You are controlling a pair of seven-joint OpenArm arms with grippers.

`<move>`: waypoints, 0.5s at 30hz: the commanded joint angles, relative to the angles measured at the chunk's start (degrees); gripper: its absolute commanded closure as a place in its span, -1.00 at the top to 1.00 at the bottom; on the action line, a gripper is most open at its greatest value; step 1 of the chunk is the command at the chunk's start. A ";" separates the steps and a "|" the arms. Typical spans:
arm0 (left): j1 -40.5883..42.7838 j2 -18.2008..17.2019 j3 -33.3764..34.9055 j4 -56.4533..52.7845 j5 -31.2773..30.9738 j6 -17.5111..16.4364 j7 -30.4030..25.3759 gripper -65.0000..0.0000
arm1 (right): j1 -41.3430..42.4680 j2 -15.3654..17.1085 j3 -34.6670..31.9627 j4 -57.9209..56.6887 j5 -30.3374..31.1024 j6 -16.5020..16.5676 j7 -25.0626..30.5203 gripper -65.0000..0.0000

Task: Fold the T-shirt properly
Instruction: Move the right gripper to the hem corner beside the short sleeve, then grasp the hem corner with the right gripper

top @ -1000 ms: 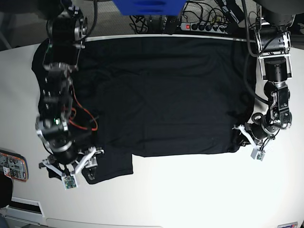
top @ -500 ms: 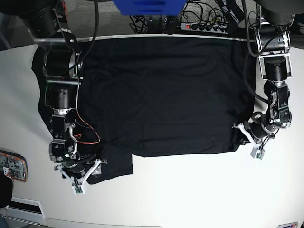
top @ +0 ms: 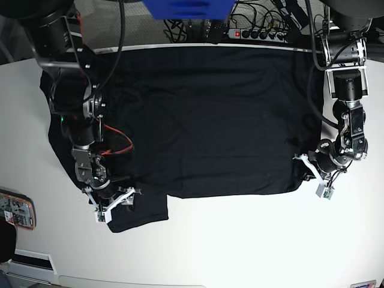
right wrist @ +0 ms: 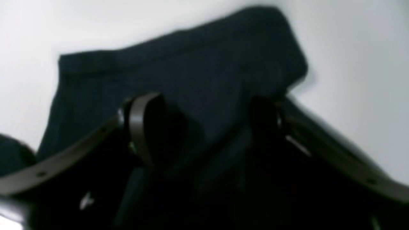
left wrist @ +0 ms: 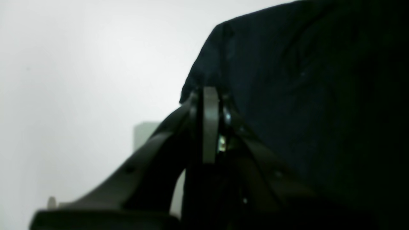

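Black soft cloth of the large plain short-sleeved T-shirt (right wrist: 198,83) fills the space between your right gripper (top: 114,201) jaws, which stand wide over the sleeve, one finger at each side of it and not yet pinched. Your left gripper (left wrist: 207,121) has its jaws pressed together at the cloth's corner; I cannot tell if a fold of cloth is caught between them.

Beyond both jaws the T-shirt lies spread flat on the white round-edged table (top: 240,240). I judge the folding is only at the start: one sleeve sticks out past the straight near edge, and no clear body fold is made. Sleeves and body remain to be folded.

Outside the left jaws is bare table, good room for moving. Past the right jaws, near the table rim, lies a small flat device with orange border (top: 15,210); keep away from it.
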 commanded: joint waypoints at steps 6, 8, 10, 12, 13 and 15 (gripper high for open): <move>-1.36 -1.04 -0.28 0.97 -0.58 -0.01 -1.08 -1.00 | 2.52 0.12 0.00 0.73 0.51 0.14 1.47 0.23; -1.36 -1.04 -0.28 0.97 -0.58 -0.01 -1.08 -1.00 | 2.52 0.12 0.00 0.81 0.51 0.14 1.47 0.23; -1.36 -1.04 -0.20 0.97 -0.58 -0.01 -1.08 -1.00 | 2.52 0.12 0.00 0.81 0.51 0.14 1.47 0.23; -1.36 -1.04 -0.20 0.97 -0.58 -0.01 -1.08 -1.00 | 2.52 0.03 0.00 0.81 0.51 0.14 1.47 0.23; -1.36 -1.04 -0.20 0.97 -0.58 -0.01 -1.08 -1.00 | 2.52 0.03 0.00 0.81 0.51 0.14 1.47 0.23; -1.36 -1.04 -0.20 0.97 -0.58 -0.01 -1.08 -1.00 | 2.52 0.03 0.18 0.90 0.51 0.14 1.47 0.23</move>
